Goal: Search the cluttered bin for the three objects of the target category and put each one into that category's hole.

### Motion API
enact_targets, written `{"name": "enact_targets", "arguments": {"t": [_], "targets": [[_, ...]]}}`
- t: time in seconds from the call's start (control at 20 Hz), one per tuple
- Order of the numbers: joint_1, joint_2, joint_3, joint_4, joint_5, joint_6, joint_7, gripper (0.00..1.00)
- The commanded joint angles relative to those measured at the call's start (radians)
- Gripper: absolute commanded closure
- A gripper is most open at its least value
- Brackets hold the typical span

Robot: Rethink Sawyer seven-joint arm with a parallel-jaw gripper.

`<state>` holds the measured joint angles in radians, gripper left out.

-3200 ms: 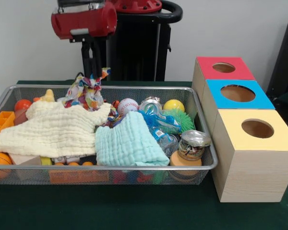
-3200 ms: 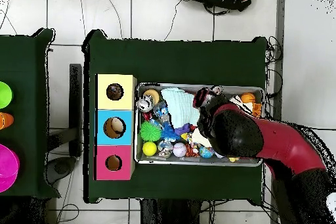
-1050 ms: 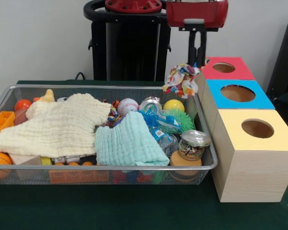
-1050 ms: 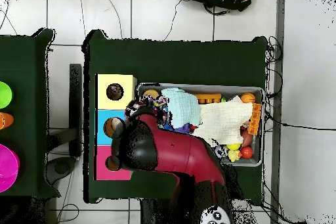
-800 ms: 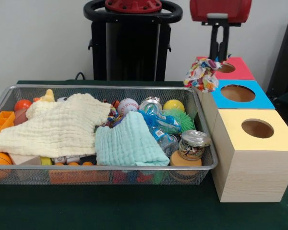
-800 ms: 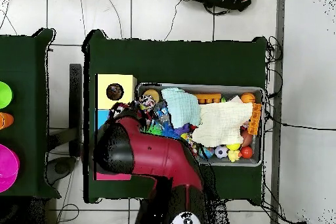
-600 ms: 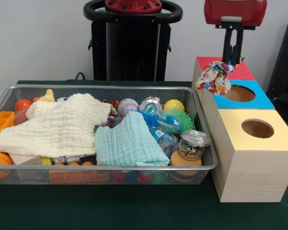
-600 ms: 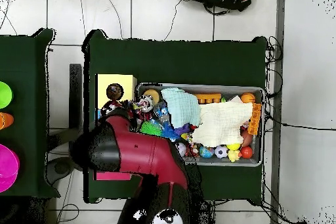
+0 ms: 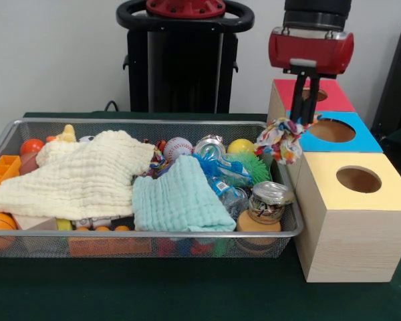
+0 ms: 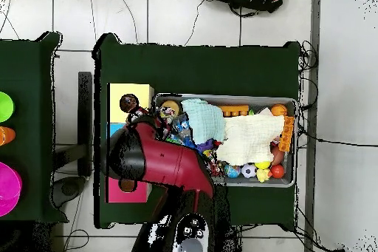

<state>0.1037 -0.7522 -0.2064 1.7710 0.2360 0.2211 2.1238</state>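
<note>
Just below the end effector (image 9: pixel 304 119), the multicoloured patterned cloth (image 9: pixel 280 141) hangs in a crumpled bunch, pinched at its top by the closed fingers, its long axis slanting down to the picture's left. It dangles beside the near corner of the blue-topped box (image 9: pixel 331 131), over the gap between that box and the right rim of the wire-mesh bin (image 9: pixel 285 200). The blue box's round hole (image 9: pixel 331 129) lies to the picture's right of the end effector in the front view and at roughly the same height as the cloth's top, so the cloth looks too low and too far to the side to drop in; my judgement is that the coming move needs a sideways shift toward that hole, with a little lift so the bundle clears the box edge. Which hole suits cloth cannot be told from the pictures.

Behind the end effector stands the red-topped box (image 9: pixel 312 95); nearer the camera is the yellow-topped box (image 9: pixel 356 180). Inside the bin, away from the end effector on the other side, lie a cream muslin cloth (image 9: pixel 77 177) and a mint muslin cloth (image 9: pixel 178 198), likely the same category, with a baseball (image 9: pixel 178 148), a yellow ball (image 9: pixel 242 146) and a small lidded jar (image 9: pixel 269 200) among the clutter. In the overhead view the red arm (image 10: pixel 166 164) covers the boxes' middle.
</note>
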Motion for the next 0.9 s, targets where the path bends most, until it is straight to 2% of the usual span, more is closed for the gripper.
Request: {"name": "enact_targets", "arguments": {"t": [0.05,0.35,0.5,0.65,0.9], "targets": [[0.004,0.081,-0.02,-0.034,0.073,-0.022,0.237,1.0],[0.098,0.14,-0.108,-0.141,0.165,0.063,0.301,1.0],[0.18,0.177,-0.193,-0.215,0.222,0.159,0.371,1.0],[0.231,0.193,-0.255,-0.263,0.254,0.252,0.42,1.0],[0.272,0.219,-0.321,-0.349,0.279,0.373,0.471,1.0]]}}
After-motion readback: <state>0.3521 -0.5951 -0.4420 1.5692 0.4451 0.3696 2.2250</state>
